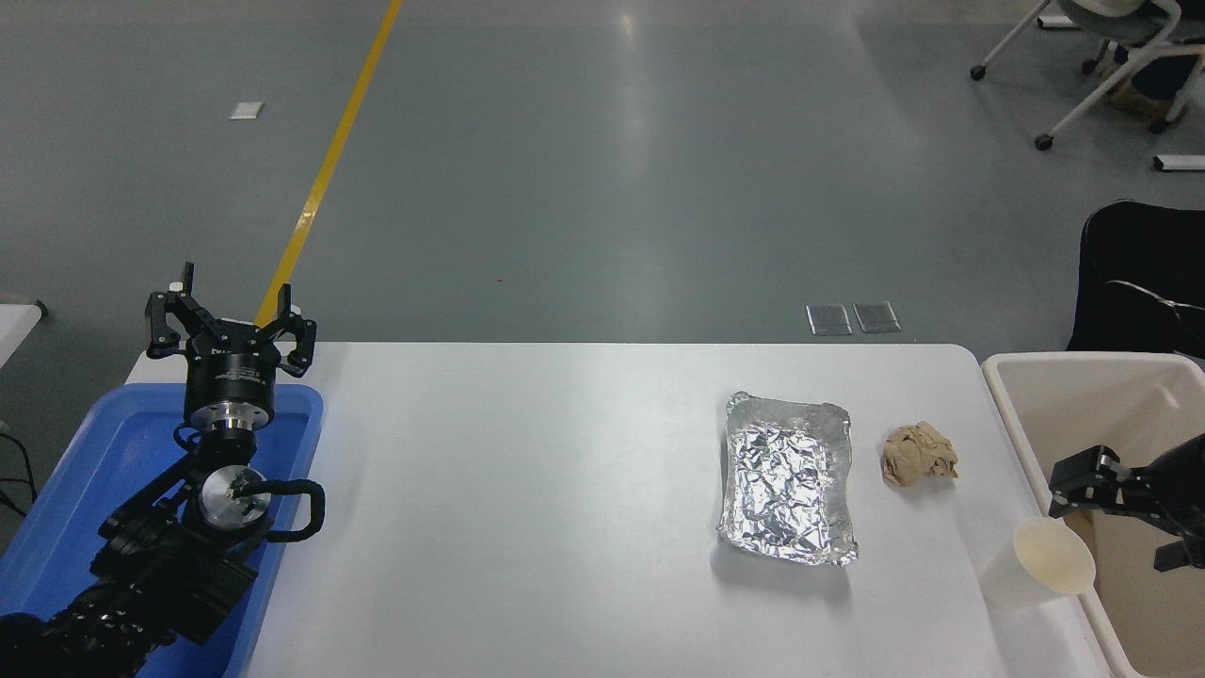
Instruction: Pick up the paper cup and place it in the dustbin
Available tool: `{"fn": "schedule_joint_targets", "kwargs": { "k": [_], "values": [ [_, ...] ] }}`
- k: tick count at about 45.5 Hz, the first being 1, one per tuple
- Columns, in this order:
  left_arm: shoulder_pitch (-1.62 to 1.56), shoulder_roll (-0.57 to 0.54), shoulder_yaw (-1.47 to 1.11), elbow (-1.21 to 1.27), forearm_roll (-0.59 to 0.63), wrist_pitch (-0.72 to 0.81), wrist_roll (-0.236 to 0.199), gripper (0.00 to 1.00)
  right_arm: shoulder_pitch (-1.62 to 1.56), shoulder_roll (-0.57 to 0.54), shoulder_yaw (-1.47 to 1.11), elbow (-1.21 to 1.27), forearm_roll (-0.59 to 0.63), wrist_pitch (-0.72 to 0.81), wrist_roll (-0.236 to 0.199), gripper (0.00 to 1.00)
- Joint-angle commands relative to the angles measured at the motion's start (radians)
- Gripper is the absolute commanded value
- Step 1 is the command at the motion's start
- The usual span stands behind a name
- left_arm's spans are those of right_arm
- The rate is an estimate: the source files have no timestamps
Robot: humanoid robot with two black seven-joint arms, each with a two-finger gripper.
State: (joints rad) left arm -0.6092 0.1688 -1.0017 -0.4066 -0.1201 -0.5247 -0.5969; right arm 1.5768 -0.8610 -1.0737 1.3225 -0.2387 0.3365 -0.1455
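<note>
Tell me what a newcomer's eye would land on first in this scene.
Probably the crinkled silver foil tray, shining right of the white table's middle, with a crumpled brown paper ball beside it. Next, the paper cup at the table's near right edge, with the right gripper hovering over the beige dustbin just beyond it. At far left, the left gripper is parked above a blue tray.

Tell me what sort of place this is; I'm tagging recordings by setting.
Probably a lab or workshop: bare grey floor with a yellow floor line, rolling chairs, and a white table for robot work.
</note>
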Motion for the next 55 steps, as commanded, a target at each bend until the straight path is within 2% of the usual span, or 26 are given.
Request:
{"fn": "schedule_joint_targets", "kwargs": {
  "k": [1,20,26,29,32,34,37,38,55],
  "values": [
    [0.0,0.0,0.0,0.0,-0.001,0.0,0.0,0.99,-0.15,0.0,0.058,-0.072,-0.001,-0.06,0.003,0.98],
    [0.0,0.0,0.0,0.0,-0.001,0.0,-0.001,0.99,-0.353,0.037,0.196,-0.204,0.002,-0.111,0.001,0.97],
    [0.0,0.0,0.0,0.0,-0.001,0.0,-0.001,0.99,-0.415,0.063,0.242,-0.247,0.002,-0.129,0.001,0.92],
    [0.0,0.0,0.0,0.0,-0.001,0.0,-0.001,0.99,-0.446,0.077,0.261,-0.266,0.002,-0.151,0.001,0.81],
    [0.0,0.0,0.0,0.0,-0.001,0.0,-0.001,0.99,-0.471,0.089,0.276,-0.278,0.004,-0.171,0.001,0.62],
    [0.0,0.0,0.0,0.0,-0.001,0.0,0.0,0.99,-0.482,0.094,0.284,-0.279,0.009,-0.175,0.001,0.42],
    [0.0,0.0,0.0,0.0,-0.001,0.0,-0.001,0.99,-0.489,0.097,0.291,-0.279,0.01,-0.175,0.001,0.03],
    [0.0,0.0,0.0,0.0,-0.001,0.0,-0.001,0.99,-0.492,0.097,0.294,-0.279,0.01,-0.175,0.001,0.0],
    [0.0,0.0,0.0,0.0,0.0,0.0,-0.001,0.99,-0.489,0.103,0.304,-0.276,0.009,-0.232,0.001,0.0]
  ]
}}
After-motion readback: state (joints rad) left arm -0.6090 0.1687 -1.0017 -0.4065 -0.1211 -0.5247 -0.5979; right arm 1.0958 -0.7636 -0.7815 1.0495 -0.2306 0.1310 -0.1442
